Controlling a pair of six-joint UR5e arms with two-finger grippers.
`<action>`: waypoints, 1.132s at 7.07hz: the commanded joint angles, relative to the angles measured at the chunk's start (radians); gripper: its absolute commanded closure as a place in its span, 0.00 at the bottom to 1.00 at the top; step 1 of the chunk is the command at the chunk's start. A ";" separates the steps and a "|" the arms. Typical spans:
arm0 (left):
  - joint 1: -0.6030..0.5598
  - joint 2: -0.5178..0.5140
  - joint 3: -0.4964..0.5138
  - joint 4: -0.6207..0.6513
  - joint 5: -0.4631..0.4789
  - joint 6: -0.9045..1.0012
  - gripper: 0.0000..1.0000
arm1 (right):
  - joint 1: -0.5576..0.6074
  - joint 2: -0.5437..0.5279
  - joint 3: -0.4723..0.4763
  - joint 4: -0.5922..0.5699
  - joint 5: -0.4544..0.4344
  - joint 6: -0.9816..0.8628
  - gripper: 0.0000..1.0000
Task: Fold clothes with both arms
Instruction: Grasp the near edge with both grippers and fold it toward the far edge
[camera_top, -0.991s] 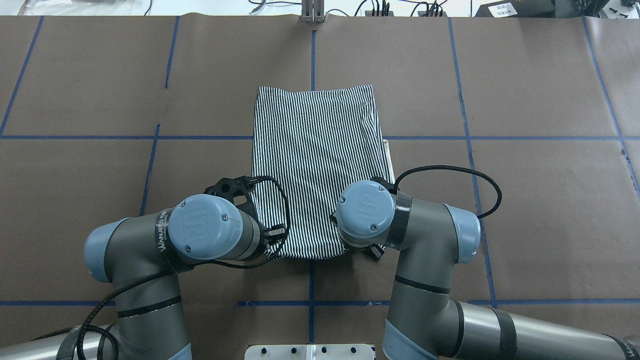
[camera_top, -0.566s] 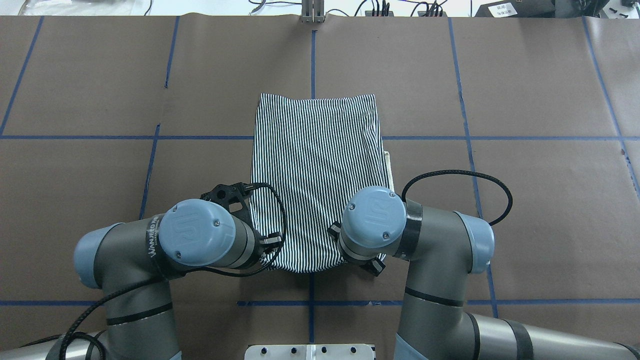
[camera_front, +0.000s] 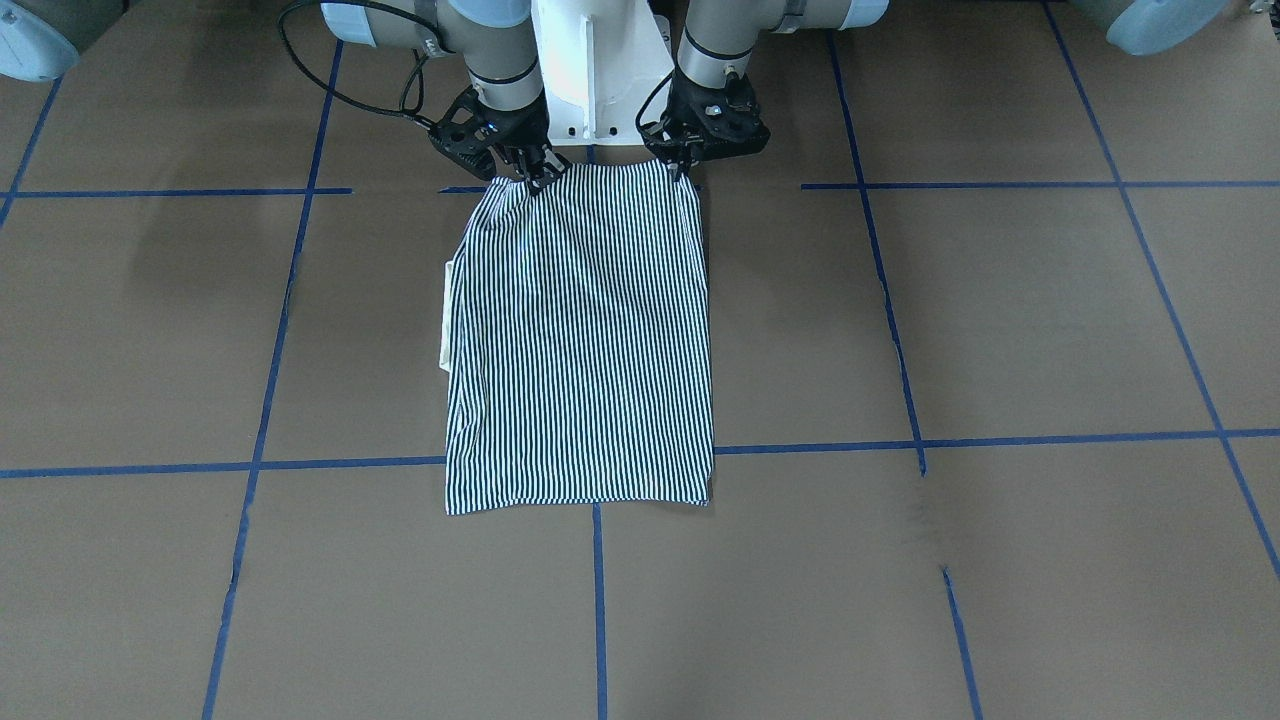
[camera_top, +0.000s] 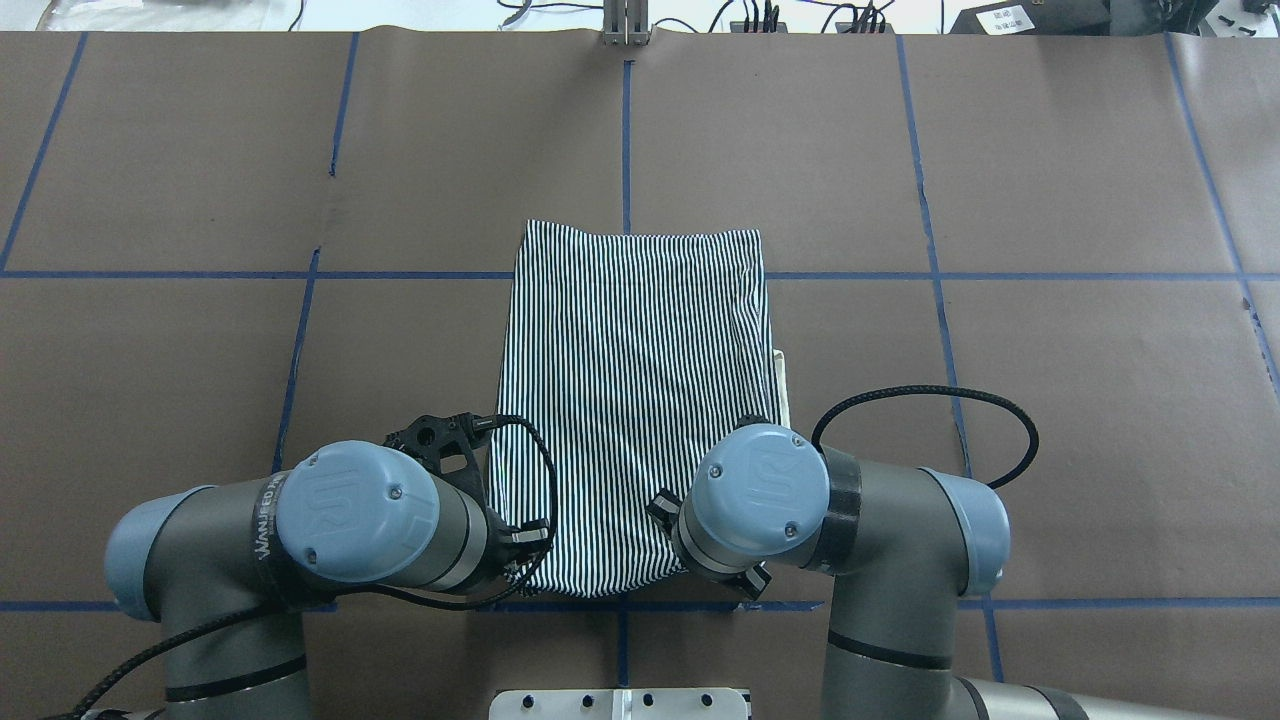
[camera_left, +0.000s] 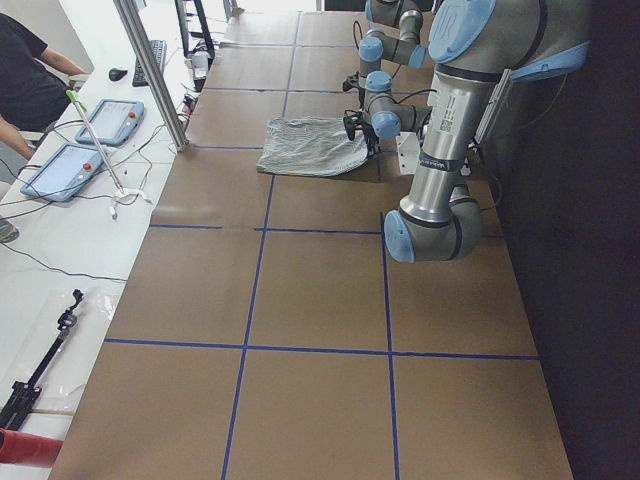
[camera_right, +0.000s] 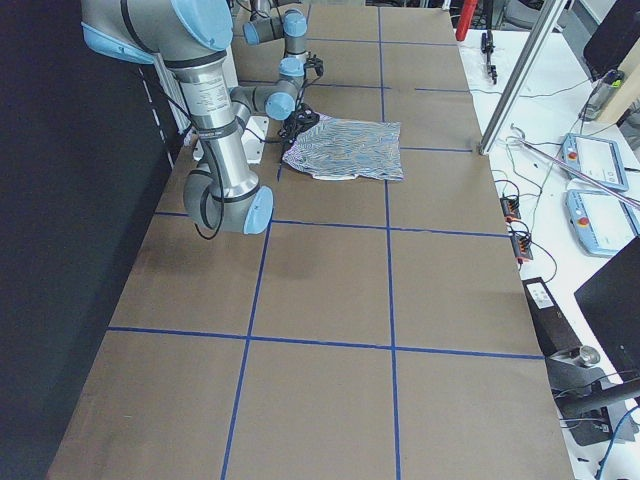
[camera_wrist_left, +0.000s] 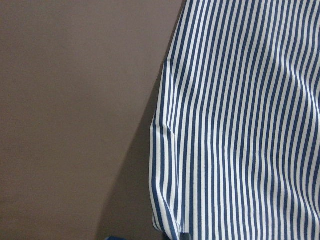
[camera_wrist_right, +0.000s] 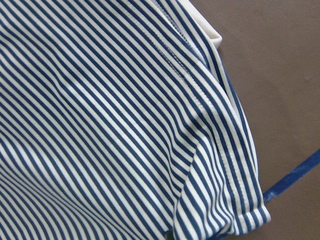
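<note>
The striped polo shirt (camera_front: 580, 340) lies folded into a long narrow rectangle on the brown table, back side up. A bit of cream collar (camera_front: 447, 322) sticks out at its side; it also shows in the overhead view (camera_top: 781, 385). My left gripper (camera_front: 684, 166) and my right gripper (camera_front: 536, 176) are each shut on a corner of the shirt's edge nearest the robot base, holding that edge slightly raised. In the overhead view the shirt (camera_top: 630, 400) runs away from the wrists, which hide both grippers. The wrist views show striped cloth (camera_wrist_left: 240, 125) (camera_wrist_right: 110, 125) and bare table.
Blue tape lines (camera_top: 860, 275) mark a grid on the brown paper-covered table (camera_top: 1050, 420). The white pedestal base (camera_front: 592, 70) stands just behind the grippers. A metal post (camera_left: 150, 70) and tablets (camera_left: 65, 170) sit beyond the table's far edge.
Both arms have drawn back toward the robot base, dragging the shirt along the table with them; its far edge has slid nearer to the robot.
</note>
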 joint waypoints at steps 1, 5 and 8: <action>-0.047 -0.029 0.008 -0.009 0.004 0.000 1.00 | 0.078 0.012 -0.005 0.009 -0.003 -0.035 1.00; -0.179 -0.085 0.193 -0.188 0.002 -0.017 1.00 | 0.210 0.088 -0.251 0.240 -0.006 -0.120 1.00; -0.230 -0.094 0.219 -0.209 0.001 -0.019 1.00 | 0.273 0.125 -0.287 0.259 -0.006 -0.138 1.00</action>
